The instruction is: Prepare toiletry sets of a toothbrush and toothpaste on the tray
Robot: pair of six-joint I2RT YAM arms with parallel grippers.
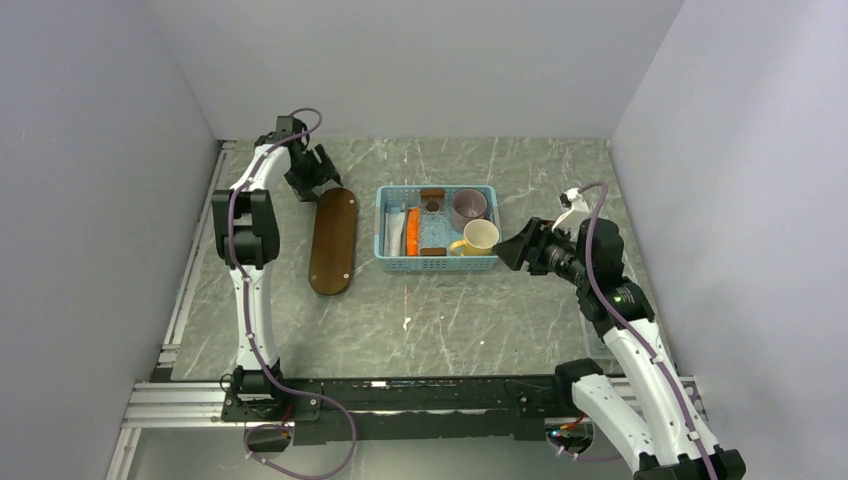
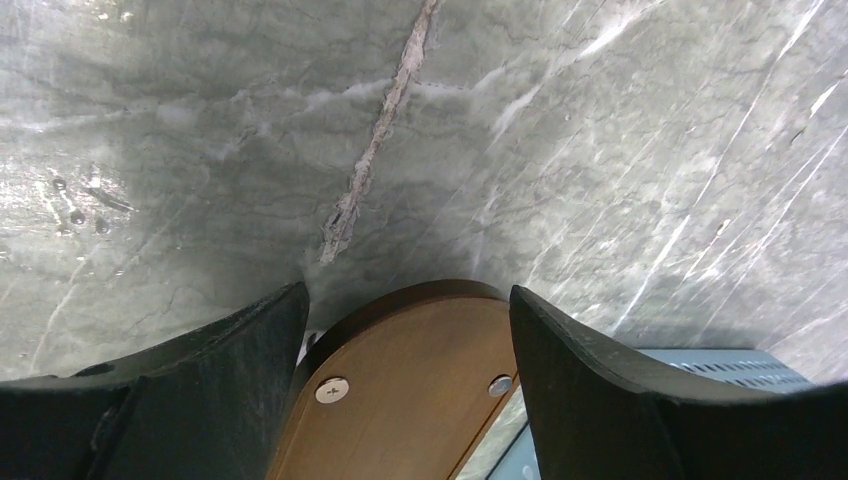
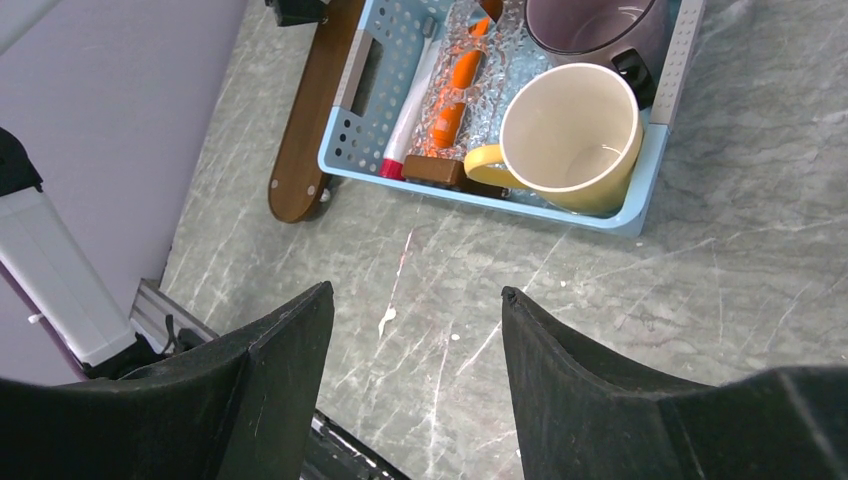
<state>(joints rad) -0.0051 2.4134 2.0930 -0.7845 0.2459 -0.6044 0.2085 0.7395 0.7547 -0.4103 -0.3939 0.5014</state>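
The dark-brown wooden tray (image 1: 333, 240) lies on the table left of the basket, with nothing on it. My left gripper (image 1: 318, 188) is open at its far end. In the left wrist view the fingers (image 2: 405, 295) straddle the tray's rounded end (image 2: 410, 390). The pale toothpaste tube and the orange toothbrush lie side by side in the basket's left part. Both show in the right wrist view, the toothbrush (image 3: 410, 100) and the tube (image 3: 458, 95). My right gripper (image 1: 508, 250) is open and empty above the table right of the basket (image 3: 415, 290).
The light-blue mesh basket (image 1: 436, 264) also holds a yellow mug (image 1: 480, 238), a grey-purple cup (image 1: 469, 208) and two small brown blocks (image 1: 432, 197). Walls close in the table on the left, back and right.
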